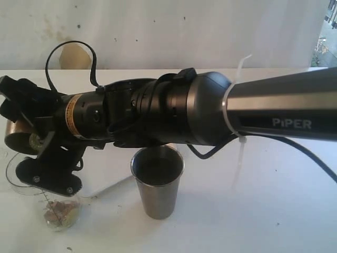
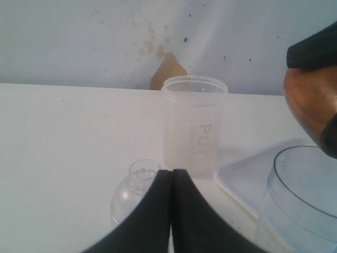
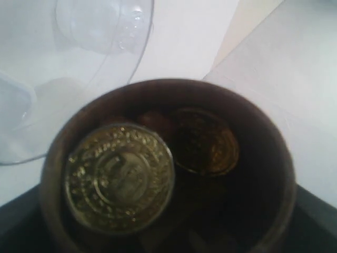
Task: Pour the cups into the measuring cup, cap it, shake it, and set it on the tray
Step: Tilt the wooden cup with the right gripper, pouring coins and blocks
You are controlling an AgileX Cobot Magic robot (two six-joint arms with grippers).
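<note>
**Operator:** Checking the right gripper point(image 1: 20, 138) first. What does its own camera add?

**Technician:** It looks straight into the wooden cup point(image 3: 253, 158), which is clamped between the jaws. Two gold coins point(image 3: 118, 176) lie inside. The other two views show only the cup's outside.

**Operator:** Where is that cup?

**Technician:** The left wrist view places it just above the open rim of the measuring cup point(image 2: 287, 221). The tray point(image 2: 247, 182) lies close behind; whether the measuring cup stands on it cannot be told. The same view alone shows a frosted cup point(image 2: 195, 124) and a clear domed lid point(image 2: 131, 192).

**Operator:** Arm pose?

**Technician:** The right arm lies level across the exterior view, passing over the upright steel tumbler point(image 1: 158, 182). The left gripper point(image 2: 171, 211) is raised above the table, fingers pressed together, holding nothing.
</note>
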